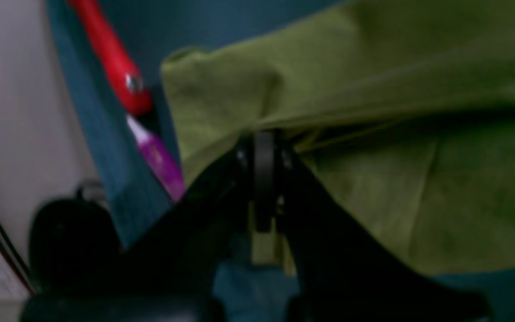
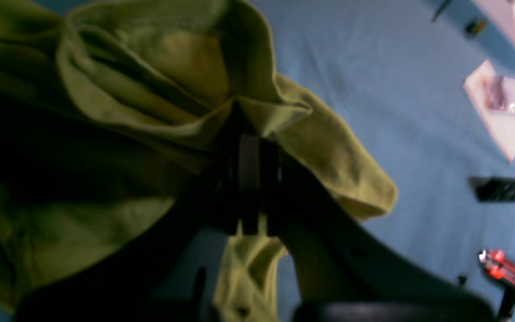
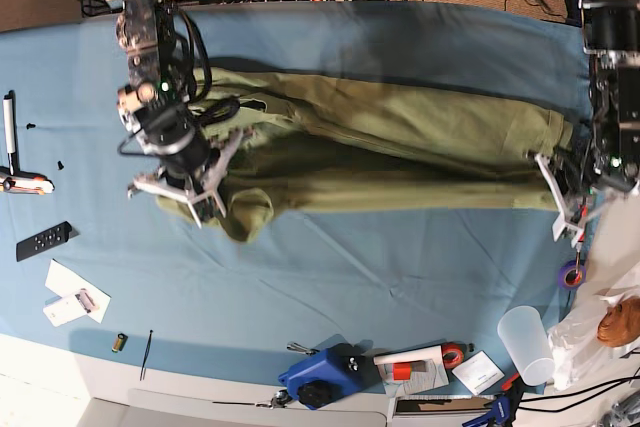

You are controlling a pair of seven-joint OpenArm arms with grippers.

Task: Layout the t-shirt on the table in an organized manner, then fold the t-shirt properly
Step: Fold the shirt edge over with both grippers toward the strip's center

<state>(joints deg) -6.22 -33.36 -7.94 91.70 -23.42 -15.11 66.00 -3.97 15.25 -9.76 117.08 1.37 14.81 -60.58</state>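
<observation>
The t-shirt [image 3: 400, 137] is stretched across the desk [image 3: 400, 237], each end pinched in closed left fingers [image 1: 264, 179] and right fingers [image 2: 251, 179].

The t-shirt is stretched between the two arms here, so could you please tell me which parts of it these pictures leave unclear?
- Collar and white tag: not identifiable in any view; the t-shirt is bunched and folded over itself.
- Cloth under the right end effector: hidden in the base view by the arm, dark and blurred in the right wrist view.
- Hem at the left end effector: left wrist view is blurred, and the t-shirt runs off that frame's right edge.
</observation>
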